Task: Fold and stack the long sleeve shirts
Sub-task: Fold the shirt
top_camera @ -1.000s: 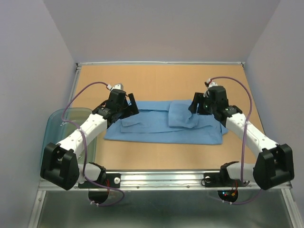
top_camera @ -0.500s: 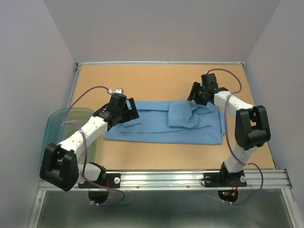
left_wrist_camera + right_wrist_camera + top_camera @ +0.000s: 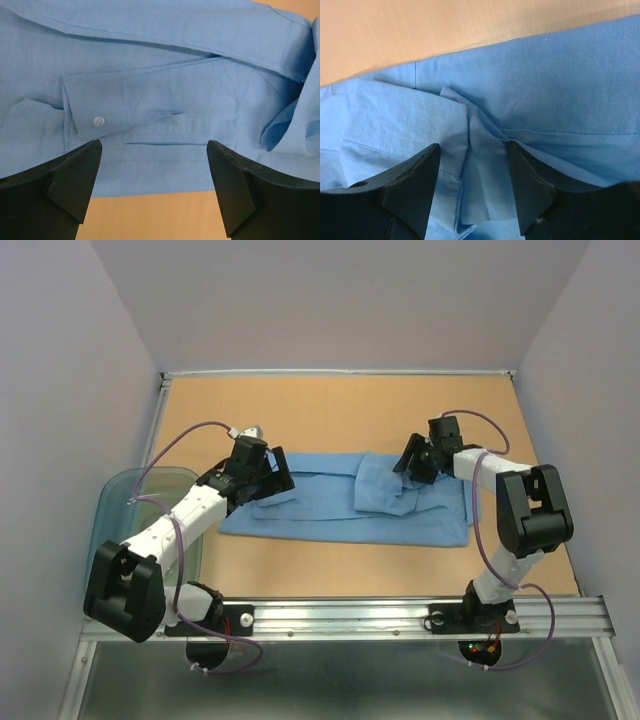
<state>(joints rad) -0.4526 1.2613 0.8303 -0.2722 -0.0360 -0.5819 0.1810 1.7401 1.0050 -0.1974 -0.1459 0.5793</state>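
Note:
The long sleeve shirt (image 3: 340, 512) lies flat on the wooden table as a long light blue strip, with its sleeves folded in over the body. My left gripper (image 3: 272, 476) hovers open over the shirt's left end. In the left wrist view its fingers straddle the near hem (image 3: 165, 175), below a buttoned cuff (image 3: 98, 120); left gripper (image 3: 154, 147). My right gripper (image 3: 412, 462) is down on the folded sleeve at the right. In the right wrist view the shirt (image 3: 555, 85) fills most of the frame, and a raised fold (image 3: 485, 180) sits between the open jaws of the right gripper (image 3: 474, 147).
A clear bluish plastic tub (image 3: 120, 505) stands off the table's left edge beside the left arm. Grey walls close in the table at the left, right and back. A metal rail (image 3: 340, 618) runs along the near edge. Bare wood (image 3: 330, 415) lies behind the shirt.
The right arm's elbow has swung up and in, and its gripper has come down onto the right fold with the jaws a little narrower. The left gripper has shifted slightly.

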